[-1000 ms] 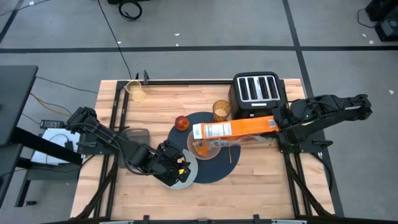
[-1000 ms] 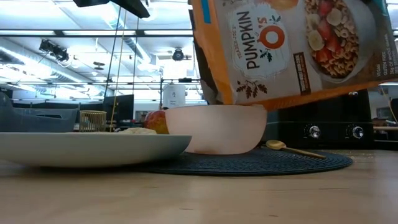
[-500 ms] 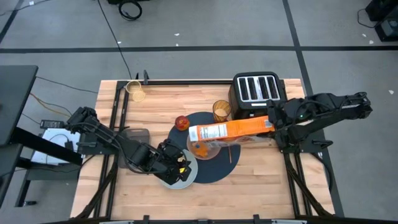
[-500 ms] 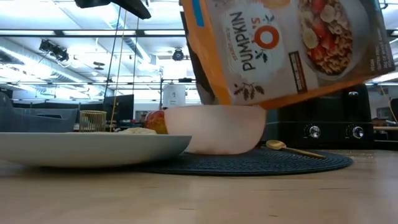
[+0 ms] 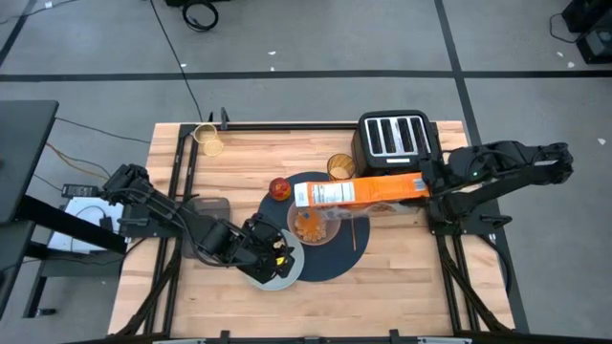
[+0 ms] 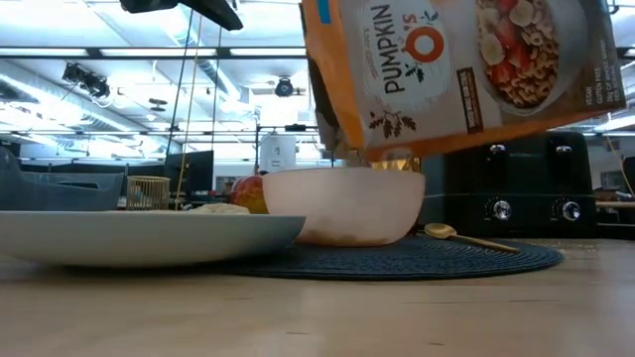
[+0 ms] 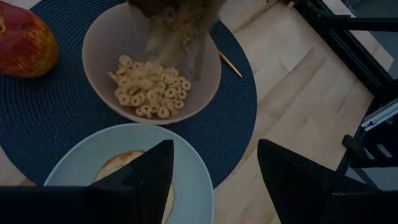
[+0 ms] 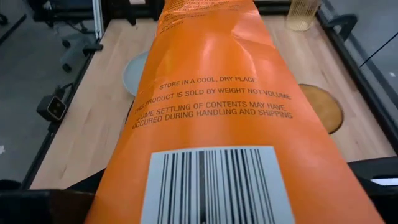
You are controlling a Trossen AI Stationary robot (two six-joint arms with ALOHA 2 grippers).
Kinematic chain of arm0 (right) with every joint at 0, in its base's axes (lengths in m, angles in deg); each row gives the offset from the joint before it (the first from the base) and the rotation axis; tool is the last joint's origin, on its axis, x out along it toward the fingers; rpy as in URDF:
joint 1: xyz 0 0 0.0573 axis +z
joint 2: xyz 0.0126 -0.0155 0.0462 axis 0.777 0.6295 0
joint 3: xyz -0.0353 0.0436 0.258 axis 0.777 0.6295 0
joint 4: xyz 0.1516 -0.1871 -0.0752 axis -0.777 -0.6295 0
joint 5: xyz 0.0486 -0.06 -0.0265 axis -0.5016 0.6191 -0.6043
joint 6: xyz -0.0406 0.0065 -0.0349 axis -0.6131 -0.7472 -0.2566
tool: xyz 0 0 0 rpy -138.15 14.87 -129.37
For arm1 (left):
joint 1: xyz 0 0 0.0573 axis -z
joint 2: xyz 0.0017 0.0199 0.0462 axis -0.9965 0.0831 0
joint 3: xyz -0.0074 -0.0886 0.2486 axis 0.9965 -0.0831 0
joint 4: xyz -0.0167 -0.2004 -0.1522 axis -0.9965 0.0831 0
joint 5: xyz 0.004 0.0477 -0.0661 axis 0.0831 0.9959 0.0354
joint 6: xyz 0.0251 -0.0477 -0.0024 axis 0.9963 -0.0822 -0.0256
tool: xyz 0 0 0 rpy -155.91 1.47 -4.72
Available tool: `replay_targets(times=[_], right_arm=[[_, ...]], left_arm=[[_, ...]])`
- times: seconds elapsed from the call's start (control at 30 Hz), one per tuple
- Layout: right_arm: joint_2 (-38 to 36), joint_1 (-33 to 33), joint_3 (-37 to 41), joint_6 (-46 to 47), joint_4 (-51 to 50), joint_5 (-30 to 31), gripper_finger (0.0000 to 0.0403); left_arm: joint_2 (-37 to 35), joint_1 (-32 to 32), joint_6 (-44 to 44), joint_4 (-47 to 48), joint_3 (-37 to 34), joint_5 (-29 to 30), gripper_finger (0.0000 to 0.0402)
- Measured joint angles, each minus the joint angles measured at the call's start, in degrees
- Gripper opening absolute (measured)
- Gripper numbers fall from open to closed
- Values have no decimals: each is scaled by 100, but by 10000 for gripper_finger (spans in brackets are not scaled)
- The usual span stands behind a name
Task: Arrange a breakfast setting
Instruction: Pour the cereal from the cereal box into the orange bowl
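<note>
The right claw point(image 5: 428, 187) is clamped on the base end of the cereal box point(image 5: 359, 193), which lies nearly level with its open mouth tipped down over the bowl point(image 5: 311, 227), well out ahead of that claw. Cereal rings already cover the bowl's floor. The box looks light and thin-walled; held by 1 end it could flex or slip, so a grip across its narrow sides near the base seems right.

The left claw point(image 7: 214, 180) hangs just over the near edge of the plate point(image 7: 193, 168), fingers apart and holding nothing; the bowl sits just beyond it. The plate is probably stiff, breakable and slick, best taken at the rim.

The mat point(image 5: 277, 212) lies under both claws' work: soft woven stuff, likely to drag if pulled.

Count: 1 mat, 1 plate, 1 bread point(image 7: 124, 167), 1 bowl, 1 apple point(image 5: 278, 188), 2 glasses point(image 5: 339, 167), 1 spoon point(image 6: 466, 237), 1 box, 1 toaster point(image 5: 394, 136).
</note>
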Motion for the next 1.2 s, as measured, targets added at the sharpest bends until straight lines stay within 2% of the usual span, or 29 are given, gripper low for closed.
replay_targets(times=[0.27, 0.63, 0.73, 0.9, 1.2], right_arm=[[-238, 3, 26, 22, -128, 1, 290], [-1248, 3, 900, 432, 460, -139, 290], [-1489, 3, 1051, 432, 721, -165, 290], [-1832, 3, 1218, 476, 704, -184, 290], [-2033, 3, 1231, 575, 321, -34, 290]], left_arm=[[0, 2, -83, -7, 0, 1, 237], [-2, 28, -172, -71, 0, 9, 237], [-2, 36, -238, -284, 0, 341, 237], [-3, 131, 136, -918, 0, 1300, 237], [-4, 107, 336, -1071, 0, 1489, 237]])
